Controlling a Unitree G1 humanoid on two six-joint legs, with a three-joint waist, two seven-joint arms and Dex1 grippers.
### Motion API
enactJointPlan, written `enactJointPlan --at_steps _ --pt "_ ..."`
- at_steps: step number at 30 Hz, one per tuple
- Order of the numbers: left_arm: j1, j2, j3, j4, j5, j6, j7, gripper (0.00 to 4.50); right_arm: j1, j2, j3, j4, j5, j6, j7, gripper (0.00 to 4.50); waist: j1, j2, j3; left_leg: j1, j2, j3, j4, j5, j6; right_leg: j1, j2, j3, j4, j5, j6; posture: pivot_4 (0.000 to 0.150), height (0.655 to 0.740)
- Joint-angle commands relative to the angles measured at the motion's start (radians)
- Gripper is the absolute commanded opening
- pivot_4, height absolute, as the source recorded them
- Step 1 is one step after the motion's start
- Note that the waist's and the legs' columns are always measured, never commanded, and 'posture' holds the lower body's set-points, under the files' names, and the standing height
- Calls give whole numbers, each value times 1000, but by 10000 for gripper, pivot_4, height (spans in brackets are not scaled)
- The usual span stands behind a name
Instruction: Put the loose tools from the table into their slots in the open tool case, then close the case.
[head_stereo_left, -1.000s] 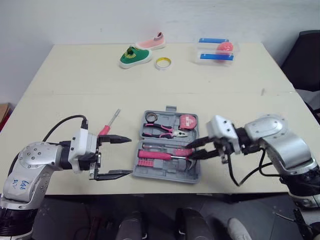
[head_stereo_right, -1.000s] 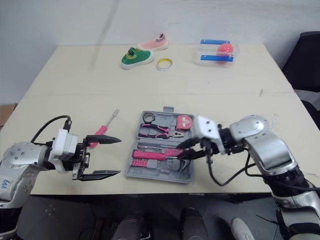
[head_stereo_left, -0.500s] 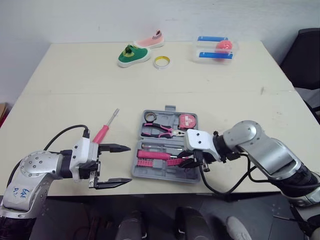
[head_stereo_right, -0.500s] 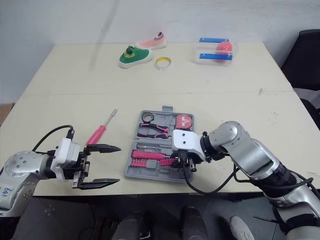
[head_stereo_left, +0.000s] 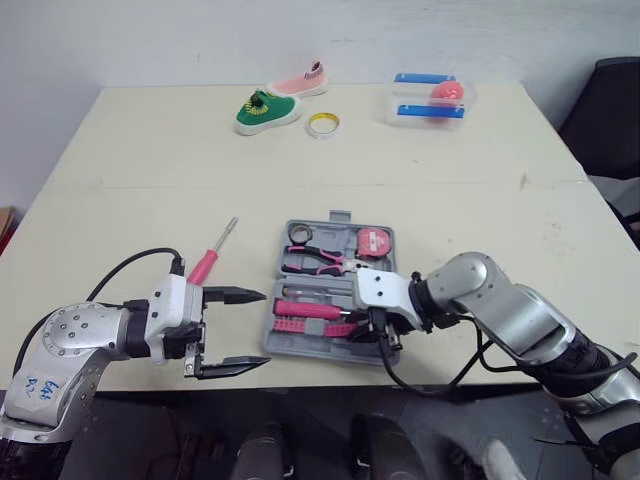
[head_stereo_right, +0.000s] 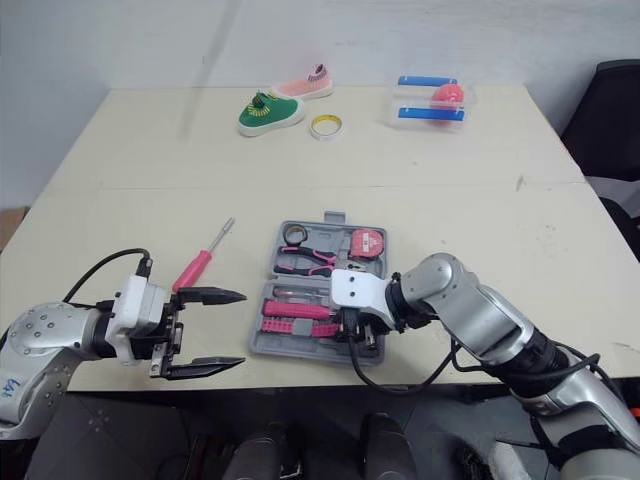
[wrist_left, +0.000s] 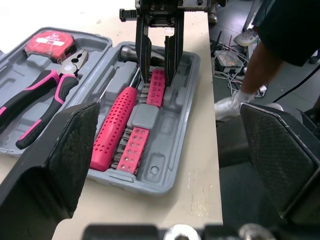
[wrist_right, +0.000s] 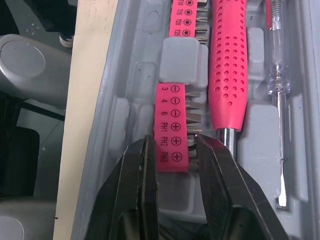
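Note:
The grey tool case (head_stereo_left: 296, 349) lies open near the table's front edge. It holds pink pliers (head_stereo_left: 318, 262), a red tape measure (head_stereo_left: 374, 243), a pink-handled hammer (wrist_right: 228, 60) and pink bit holders. My right gripper (head_stereo_left: 385, 338) reaches into the case's front right corner, its fingers closed against the end of one pink bit holder (wrist_right: 171, 120) that sits in its slot. A loose red-handled screwdriver (head_stereo_left: 208, 264) lies on the table left of the case. My left gripper (head_stereo_left: 262, 328) hovers wide open just left of the case, in front of the screwdriver, holding nothing.
At the table's far side are a green shoe (head_stereo_left: 268, 110), a pink shoe (head_stereo_left: 300, 82), a tape roll (head_stereo_left: 323, 124) and a clear box (head_stereo_left: 430, 97). A person's leg (wrist_left: 250, 85) stands beyond the table edge in the left wrist view.
My right gripper has moved left from the case's right edge into the case and closed around the bit holder. The left gripper has barely moved.

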Motion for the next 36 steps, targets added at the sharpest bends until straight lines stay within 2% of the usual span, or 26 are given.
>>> enactJointPlan --at_steps 1,15,16,19,20,23,27,30,32,34,35,36 --pt "2 11 22 -40 -18 3 7 45000 -18 5 7 -8 -8 10 -5 7468 0 0 0 0 0 0 0 0 0 0 0 0 0 0 0 1500 7400" --pt "25 8 35 -42 -18 -1 11 45000 -14 42 -4 -13 4 44 -41 7468 -1 -1 -1 0 0 0 0 0 0 0 0 0 0 0 0 1500 7400" --pt "28 8 36 -44 -19 -1 12 45000 -11 45 -29 -16 20 25 -35 17735 -2 -1 -1 0 0 0 0 0 0 0 0 0 0 0 0 1500 7400" --pt "41 8 46 -50 -25 5 15 45000 0 -5 -90 -38 69 -63 41 28519 1 -1 -1 0 0 0 0 0 0 0 0 0 0 0 0 1500 7400" --pt "47 10 49 -55 -27 7 16 45000 4 -23 -114 -44 90 -73 64 33595 1 -1 -1 0 0 0 0 0 0 0 0 0 -1 0 0 1500 7400" --pt "65 12 60 -69 -31 14 19 45000 16 -60 -192 -36 156 -102 119 33595 2 -2 -1 0 0 0 0 -1 2 1 0 0 -2 0 0 1500 7400" --pt "63 2 53 -68 -27 12 28 45000 102 33 -299 49 248 -267 138 33595 2 -2 -1 0 0 -1 1 -1 1 2 0 0 -2 0 0 1500 7400" --pt "53 -5 41 -59 -19 7 31 45000 167 112 -333 148 266 -385 147 24764 1 -3 -1 1 0 0 1 -1 1 2 1 0 -1 0 0 1500 7400" --pt "47 -6 38 -53 -16 5 31 45000 188 123 -308 208 204 -501 164 16162 2 -3 -1 1 0 0 1 -1 1 2 1 0 0 0 0 1500 7400" --pt "42 -6 37 -48 -15 4 30 45000 194 134 -286 253 158 -564 154 4265 2 -3 -1 1 0 1 1 -1 1 2 1 -1 -1 0 0 1500 7400" --pt "36 -5 35 -44 -13 3 29 45000 195 142 -270 282 131 -599 148 567 2 -3 -1 1 0 1 1 -1 1 2 1 -1 -1 0 1 1500 7400" --pt "30 -4 33 -41 -11 3 29 45000 198 150 -257 314 103 -633 140 567 1 -3 -1 1 0 1 1 -1 1 2 1 -1 -1 0 1 1500 7400"
